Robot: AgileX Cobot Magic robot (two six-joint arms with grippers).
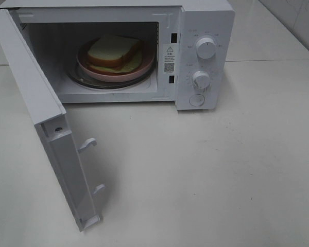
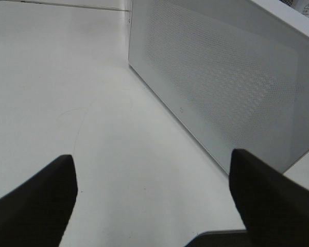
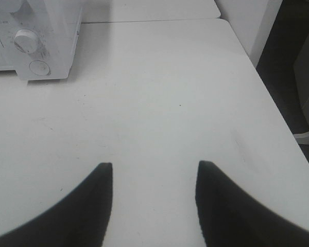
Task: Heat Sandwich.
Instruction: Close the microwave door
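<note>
1. The left tool (image 2: pixel 152 157) hangs released, its dark jaws spread wide with nothing between them, over bare counter (image 1: pixel 221 170) near the outer face of the microwave door (image 2: pixel 221 87). The right tool (image 3: pixel 154 164) is also parted and empty, well apart from the oven.
2. The counter is a smooth, matte, off-white slab with faint scuffs.
3. The door stands swung wide open. It is a flat white plastic panel with a finely perforated window and two hooked latches (image 1: pixel 87 145) jutting from its free edge.
4. Inside the boxy white microwave (image 1: pixel 206 20), the sandwich (image 1: pixel 113 50) lies on a round pink plate (image 1: pixel 118 74) over the glass turntable (image 1: pixel 90 82). It is square, soft white bread with a tan crust and pale yellow-green filling poking out. Loading looks done.
5. On the control panel sit two round white knobs (image 1: pixel 206 48) and a round button (image 1: pixel 196 100). What looks left is shutting the door and setting the dials.
</note>
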